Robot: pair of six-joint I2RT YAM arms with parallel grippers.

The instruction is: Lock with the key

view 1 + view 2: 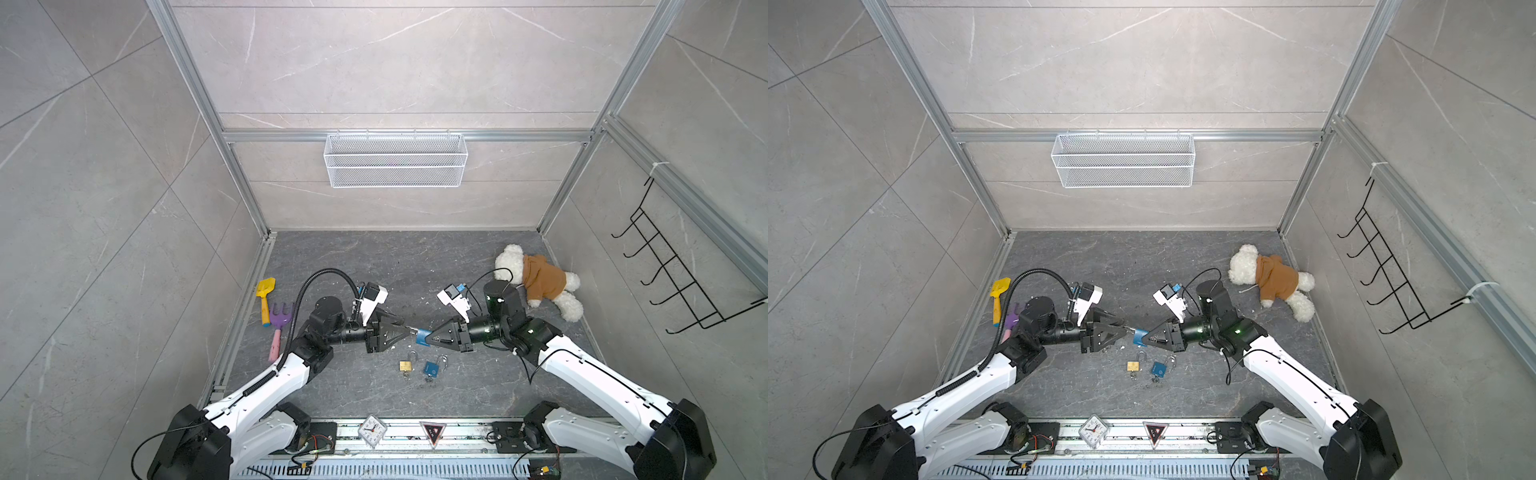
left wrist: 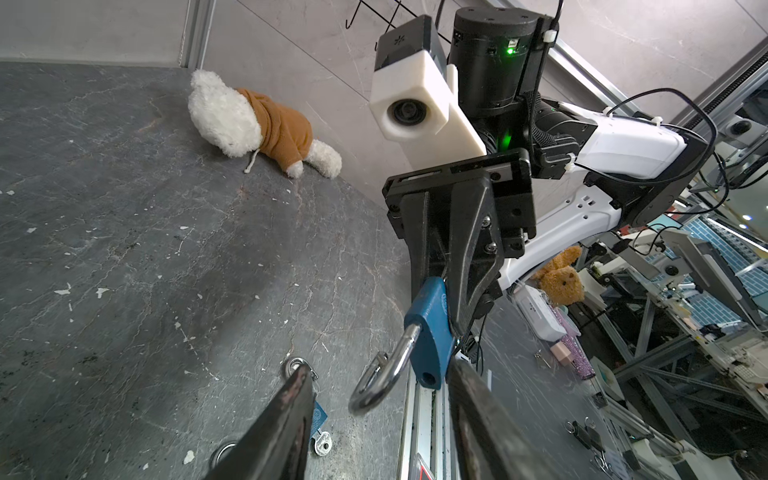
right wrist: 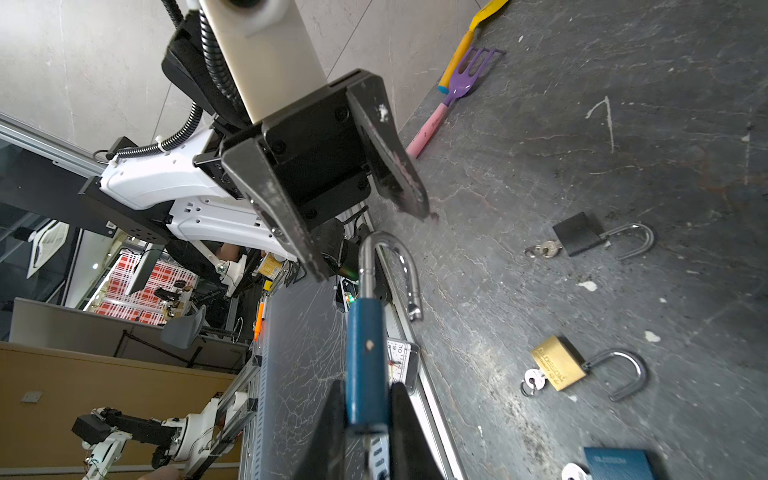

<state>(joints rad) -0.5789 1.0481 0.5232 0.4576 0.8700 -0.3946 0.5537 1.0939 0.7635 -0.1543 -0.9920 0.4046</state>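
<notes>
Right gripper (image 1: 430, 337) is clamped on the body of the blue padlock (image 1: 423, 336) and holds it up off the worktop (image 1: 374, 270), about mid-scene between the two arms. From the right wrist view I see the lock body (image 3: 368, 353) pinched edge-on between my two fingers, with the shackle (image 3: 382, 237) swung open and its free end hanging clear of the body. Something pale shows under the body between the fingers; I can't tell whether that's the key.

Left gripper (image 1: 405, 328) faces the lock head-on. Its jaws stand apart, nothing in them, and in the left wrist view the open shackle (image 2: 397, 359) sits in the gap between my left fingers (image 2: 291, 415) without touching either one. The right wrist view shows that same spread gripper (image 3: 370, 243) right at the top of the shackle's loop.

Down on the worktop, nearer my base, a brass padlock (image 1: 406, 365) lies flat, shackle open, key in its bottom. Just beside it lies a second blue padlock (image 1: 432, 369). The right wrist view also picks up a dark padlock (image 3: 579, 235), shackle open. A teddy bear (image 1: 540, 278) lies far right, and a yellow shovel (image 1: 265, 297) and a purple rake (image 1: 279, 322) lie far left.
</notes>
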